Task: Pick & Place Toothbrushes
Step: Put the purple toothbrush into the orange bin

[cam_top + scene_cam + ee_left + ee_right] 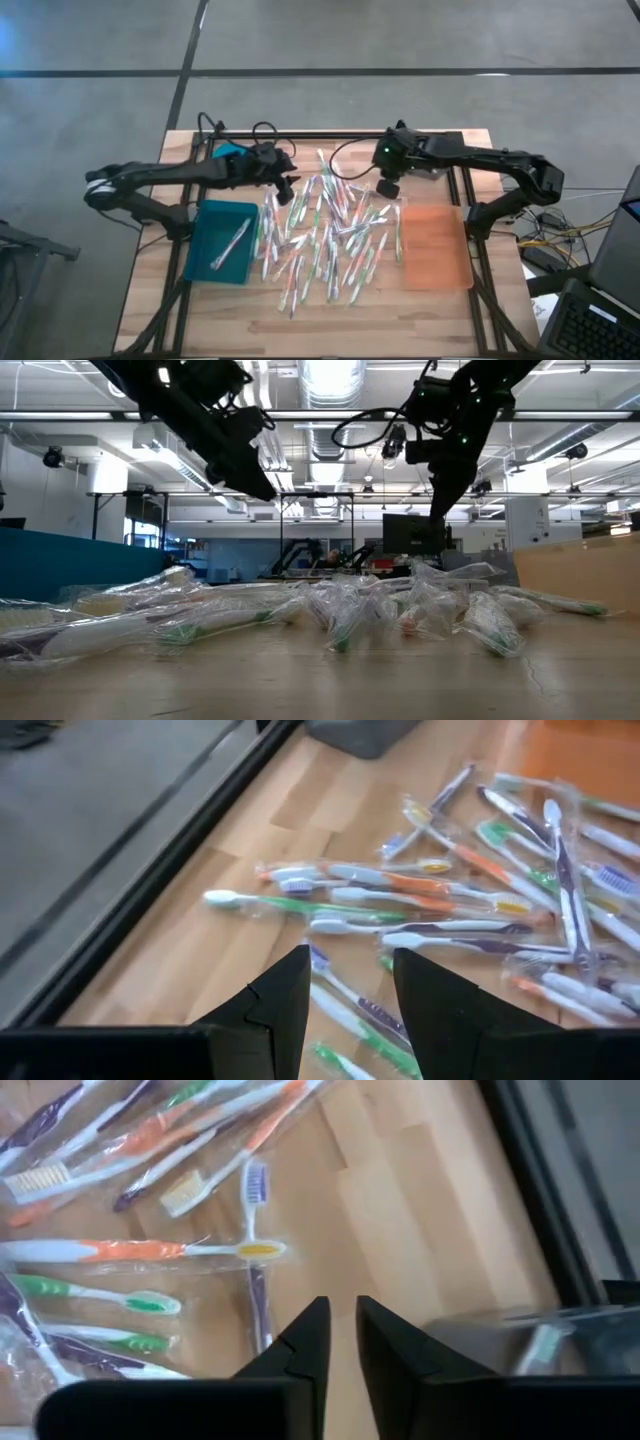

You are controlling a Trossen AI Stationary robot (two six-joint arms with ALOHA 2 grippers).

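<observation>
Wrapped toothbrushes point(325, 238) lie heaped mid-counter point(330, 320), between a teal tray point(205, 262) (one brush inside) and an orange tray point(436, 250). Beyond, the left claw point(289, 186) hovers with fingers apart, empty. The right claw point(387, 188) hovers with fingers slightly parted, empty.

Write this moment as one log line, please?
left hand: open, over pile edge | right hand: slightly apart, empty | toothbrushes: heaped mid-table | blue tray: one toothbrush | orange tray: none visible
</observation>
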